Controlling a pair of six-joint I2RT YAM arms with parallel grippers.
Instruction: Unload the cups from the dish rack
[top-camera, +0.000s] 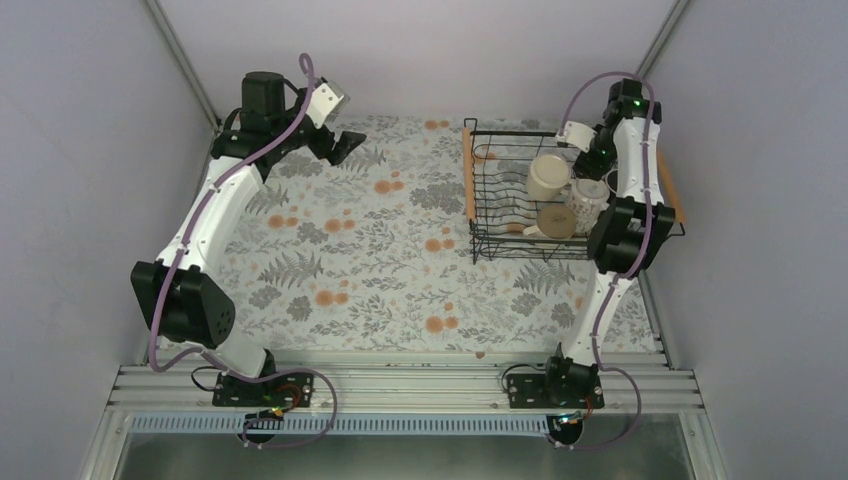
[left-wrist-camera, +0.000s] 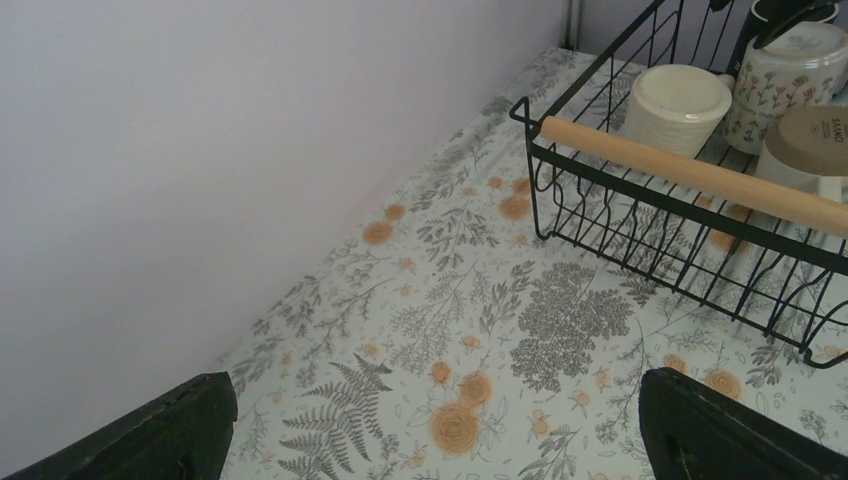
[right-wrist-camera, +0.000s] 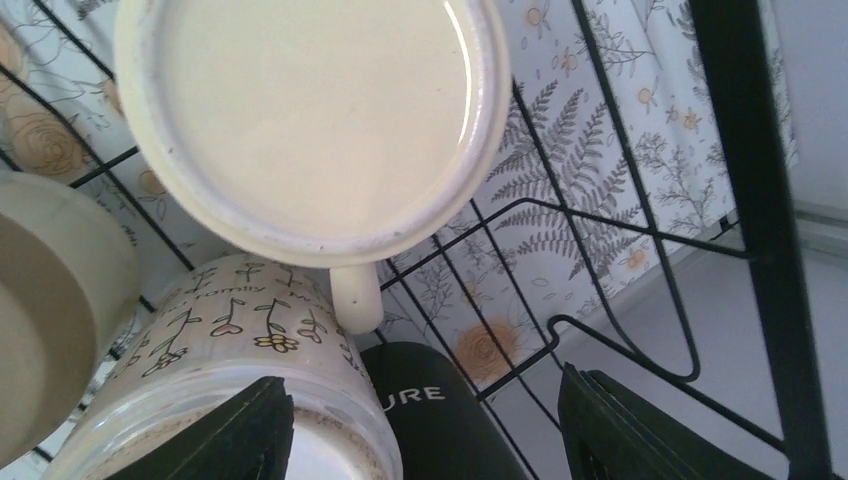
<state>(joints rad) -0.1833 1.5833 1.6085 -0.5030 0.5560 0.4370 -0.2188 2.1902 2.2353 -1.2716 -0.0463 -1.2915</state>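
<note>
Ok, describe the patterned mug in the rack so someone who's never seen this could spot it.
Look at the black wire dish rack on the far right of the floral table. The patterned mug sits toward the rack's right side. Its white wall carries little drawn flowers, while the cream cup and beige cup next to it are plain.

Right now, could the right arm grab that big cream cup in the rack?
Probably yes. The right gripper hangs part open just to the right of the cream cup in the dish rack, nothing between them, though the patterned cup crowds its handle.
</note>
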